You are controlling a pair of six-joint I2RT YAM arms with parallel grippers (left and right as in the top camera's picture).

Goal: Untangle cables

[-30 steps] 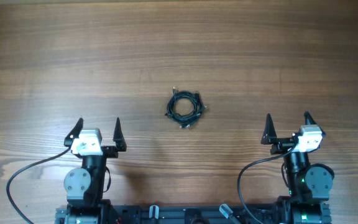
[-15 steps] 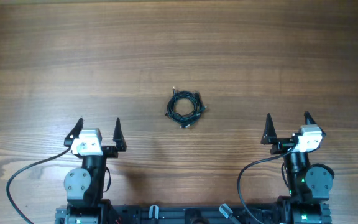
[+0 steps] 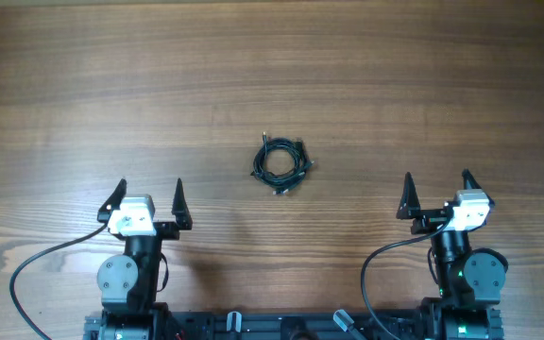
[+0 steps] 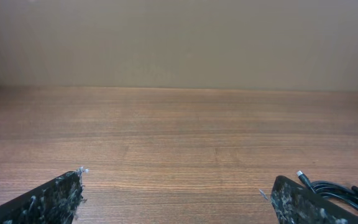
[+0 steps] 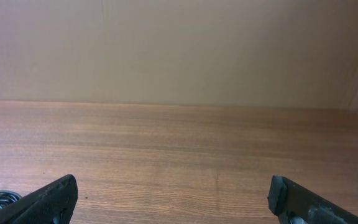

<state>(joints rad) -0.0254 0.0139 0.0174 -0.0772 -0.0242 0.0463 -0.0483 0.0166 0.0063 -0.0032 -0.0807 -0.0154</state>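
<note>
Now, with both pairs of jaws spread wide and empty, the cables lie as one small coil in the middle of the table, well apart from them — better to pinch one free plug end, not the whole bundle.

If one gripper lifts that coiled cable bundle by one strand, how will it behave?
The cables look very thin and loosely coiled, so probably floppy, loops sagging. The bundle is small, likely light; a push would probably slide it flat.
</note>
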